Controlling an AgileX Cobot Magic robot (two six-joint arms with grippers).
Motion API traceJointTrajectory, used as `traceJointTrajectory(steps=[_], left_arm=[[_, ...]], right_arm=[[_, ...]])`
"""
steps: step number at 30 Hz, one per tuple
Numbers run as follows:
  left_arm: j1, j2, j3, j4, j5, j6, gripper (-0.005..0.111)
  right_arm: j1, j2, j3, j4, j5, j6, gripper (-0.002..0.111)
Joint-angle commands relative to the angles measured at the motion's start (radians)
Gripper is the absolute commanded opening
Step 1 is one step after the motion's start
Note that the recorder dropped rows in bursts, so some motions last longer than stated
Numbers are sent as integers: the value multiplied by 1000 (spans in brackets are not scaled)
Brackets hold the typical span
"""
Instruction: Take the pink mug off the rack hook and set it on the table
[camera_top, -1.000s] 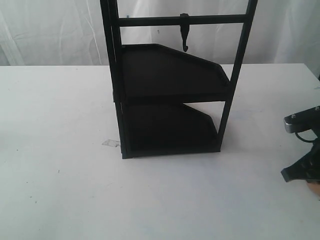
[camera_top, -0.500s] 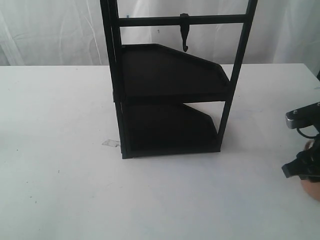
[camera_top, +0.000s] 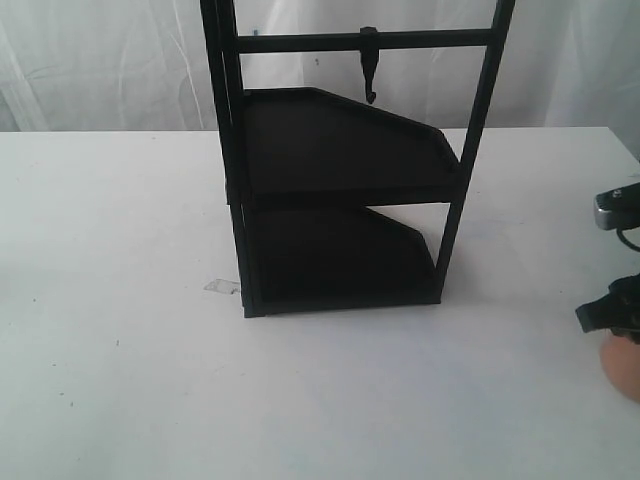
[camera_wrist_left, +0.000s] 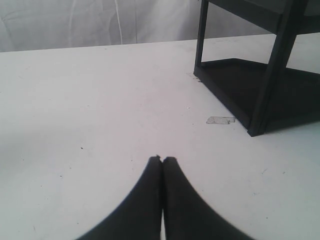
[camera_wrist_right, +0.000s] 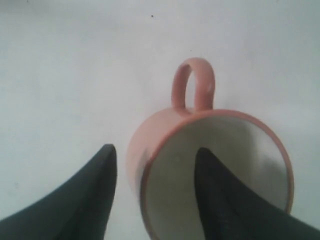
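Observation:
The pink mug stands upright on the white table, its loop handle pointing away from my right wrist. In the exterior view only part of the mug shows, at the right edge. My right gripper is open astride the mug's wall, one finger inside the cup and the other outside with a gap to the wall. The rack hook hangs bare from the crossbar. My left gripper is shut on nothing, high over the table and out of the exterior view.
The tall black two-shelf rack stands mid-table, its near corner post to the side of my left gripper. A small scrap of clear tape lies by the rack's front left foot. Pale curtains hang behind.
My right gripper has drifted towards the right edge of the exterior view and slightly up, uncovering more of the pink mug below it. The rack and hook are unchanged.

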Motion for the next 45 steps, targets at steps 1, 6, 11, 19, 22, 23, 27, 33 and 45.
traceJointTrajectory(steps=[1,6,11,19,22,23,27,33,45], left_arm=[[3,-4,4,-2,5,-6,0],[3,-4,4,-2,5,-6,0],[3,-4,4,-2,5,-6,0],[3,-4,4,-2,5,-6,0],[3,-4,4,-2,5,-6,0],[3,-4,4,-2,5,-6,0],[3,-4,4,-2,5,-6,0],[3,-4,4,-2,5,-6,0],[3,-4,4,-2,5,-6,0]], right_arm=[[-6,-76,-1,-5,11,18,46],[-6,-184,-1,-5,12,39,46],[-4,-388,41,0,-69,48,31],[-4,-894,179,254,-127,67,0],[-4,-990,179,320,-72,71,0],[-4,-1010,179,323,-66,71,0],[-4,-1071,179,324,-66,71,0],[-4,-1099,179,324,-66,71,0],[-4,-1094,187,324,-68,71,0]])
